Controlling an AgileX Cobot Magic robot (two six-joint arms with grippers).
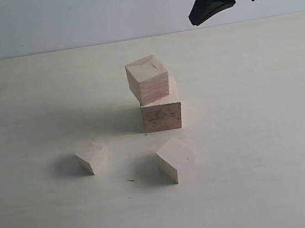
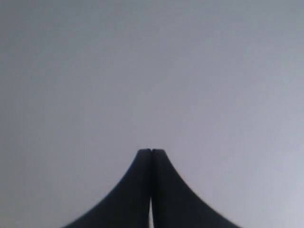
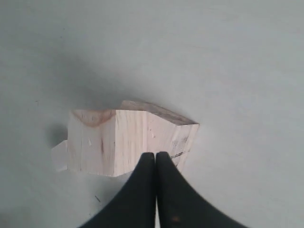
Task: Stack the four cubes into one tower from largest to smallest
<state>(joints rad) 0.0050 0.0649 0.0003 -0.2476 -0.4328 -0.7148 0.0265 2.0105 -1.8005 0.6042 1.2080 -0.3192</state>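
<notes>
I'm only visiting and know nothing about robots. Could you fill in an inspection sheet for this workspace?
Surface: pale table, with a few tiny dark specks.
Job's things: the largest cube carries the second cube, which sits twisted and overhangs. The third cube and smallest cube lie apart in front.
Clutter: nothing seen.
Hands: right hand shut, empty, high and clear of the cubes. Left hand shut, empty, facing a blank surface.
Cables: a bit of black cable at the top right, by the right arm.
Surroundings: plain wall behind the table.
</notes>
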